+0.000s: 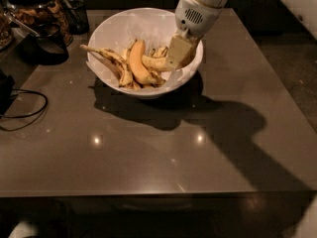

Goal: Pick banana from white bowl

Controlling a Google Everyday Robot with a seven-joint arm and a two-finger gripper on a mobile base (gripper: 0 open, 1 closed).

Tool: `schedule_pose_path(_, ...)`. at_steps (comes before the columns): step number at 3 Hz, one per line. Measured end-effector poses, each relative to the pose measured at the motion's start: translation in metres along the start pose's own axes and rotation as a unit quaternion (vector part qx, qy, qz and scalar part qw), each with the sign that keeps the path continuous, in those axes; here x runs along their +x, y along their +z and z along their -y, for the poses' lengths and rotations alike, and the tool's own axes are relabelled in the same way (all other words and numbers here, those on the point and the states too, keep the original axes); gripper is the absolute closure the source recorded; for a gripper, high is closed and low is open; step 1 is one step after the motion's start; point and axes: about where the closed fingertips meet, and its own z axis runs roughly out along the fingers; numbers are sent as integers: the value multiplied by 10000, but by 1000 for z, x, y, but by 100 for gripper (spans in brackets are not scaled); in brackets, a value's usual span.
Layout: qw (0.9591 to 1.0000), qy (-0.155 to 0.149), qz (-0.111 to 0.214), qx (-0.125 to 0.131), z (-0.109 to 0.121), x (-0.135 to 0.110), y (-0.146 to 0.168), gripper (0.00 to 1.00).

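The white bowl point(105, 34) stands at the back middle of the dark table point(148, 152). Several bananas lie in it. The pale dull-yellow banana point(154, 62) lies across the right half of the bowl, and its right end runs in between my fingers. My gripper point(178, 52) reaches down into the right side of the bowl from above and is shut on that end of the banana. A plumper orange-yellow banana point(137, 63) lies just left of it. A thin black-blotched banana point(106, 56) lies at the far left of the bowl.
A glass jar of snacks point(37, 9) and dark containers point(74, 11) stand at the back left. A black cable point(25, 110) loops at the table's left edge. My arm's shadow falls across the table to the right of the bowl.
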Motion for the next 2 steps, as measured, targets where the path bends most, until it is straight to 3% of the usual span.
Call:
schedule_pose_path(1,9978,-334,536,189,-27,-4,-35,100)
schedule_pose_path(2,9941,-492,950,195,-56,10,-59,100)
